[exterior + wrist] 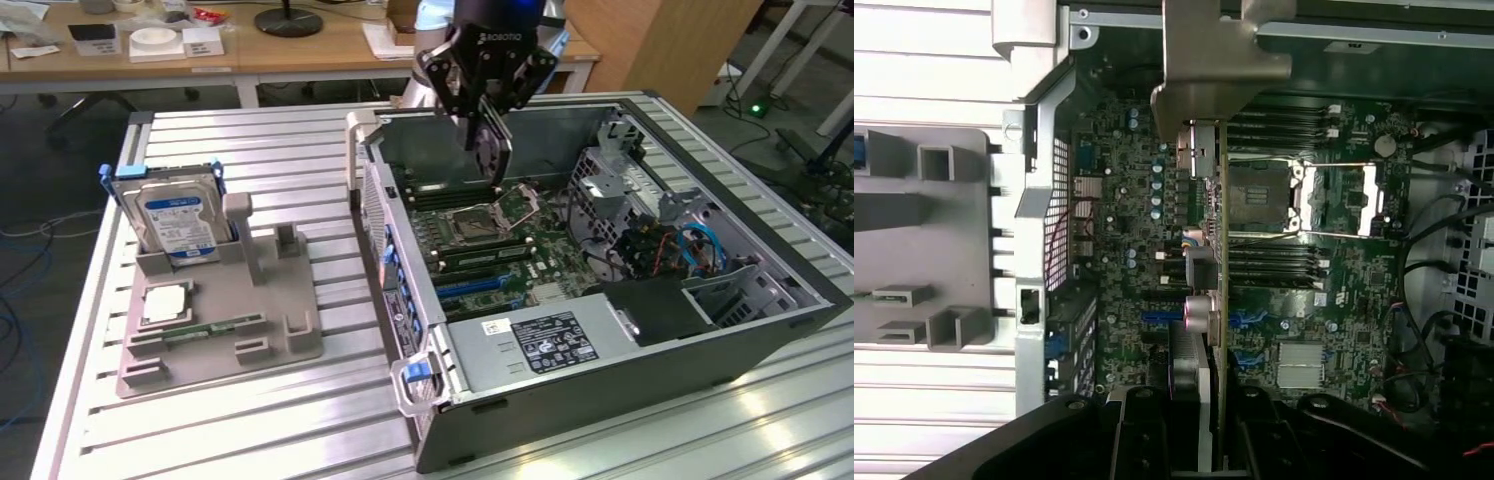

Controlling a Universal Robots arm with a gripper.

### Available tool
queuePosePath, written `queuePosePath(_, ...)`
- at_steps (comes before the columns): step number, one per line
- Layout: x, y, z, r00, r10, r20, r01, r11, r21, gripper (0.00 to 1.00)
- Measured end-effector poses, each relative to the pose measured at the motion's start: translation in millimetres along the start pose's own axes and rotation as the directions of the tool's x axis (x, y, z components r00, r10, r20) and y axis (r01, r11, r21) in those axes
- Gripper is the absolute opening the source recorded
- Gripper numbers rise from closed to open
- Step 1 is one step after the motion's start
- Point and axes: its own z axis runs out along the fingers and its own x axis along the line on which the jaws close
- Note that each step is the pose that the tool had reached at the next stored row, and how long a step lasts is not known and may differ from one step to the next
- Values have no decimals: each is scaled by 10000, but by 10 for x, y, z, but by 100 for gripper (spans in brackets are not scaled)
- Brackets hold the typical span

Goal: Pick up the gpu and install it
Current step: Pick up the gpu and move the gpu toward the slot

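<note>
Since the open computer case (601, 400) lies on its side with the motherboard (541, 250) facing up, the work looks to be in the carrying step: the gpu (495, 158) hangs edge-down inside the case, above the board near the processor socket (483, 218), not yet seated. The claw (478, 120) pinches it by its upper edge. Seating it would, I judge, call for lining its bottom edge up with one of the blue slots (477, 286). That edge, and which slot is meant, are hard to make out.

place: probably robotics lab | cues: desks (307, 52), slatted workbench (254, 425), opened computer (641, 390)
</note>
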Motion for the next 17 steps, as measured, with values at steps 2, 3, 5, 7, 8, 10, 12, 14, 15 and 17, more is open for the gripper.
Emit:
queuePosePath(2, -26, 0, 1, 10000, 1, 1, -1, 10000, 0, 28)
queuePosePath(3, -38, -1, 1, 10000, 1, 1, -1, 10000, -1, 28)
queuePosePath(5, -63, -1, 1, 10000, 0, 0, 0, 10000, 0, 28)
queuePosePath(7, -88, -2, 1, 10000, 1, 0, -1, 10000, 0, 28)
queuePosePath(8, -100, -2, 2, 10000, 1, 1, -1, 10000, 0, 28)
queuePosePath(10, -123, -3, 2, 10000, 0, 0, 0, 10000, 0, 28)
queuePosePath(12, -144, -3, 2, 10000, 0, 0, 0, 10000, 0, 28)
queuePosePath(14, -173, -3, 3, 10000, 0, 2, 0, 10000, -1, 28)
queuePosePath(15, -192, -4, 3, 10000, 0, 0, 0, 10000, 1, 28)
queuePosePath(17, -212, -4, 4, 10000, 0, 1, 0, 10000, 0, 28)
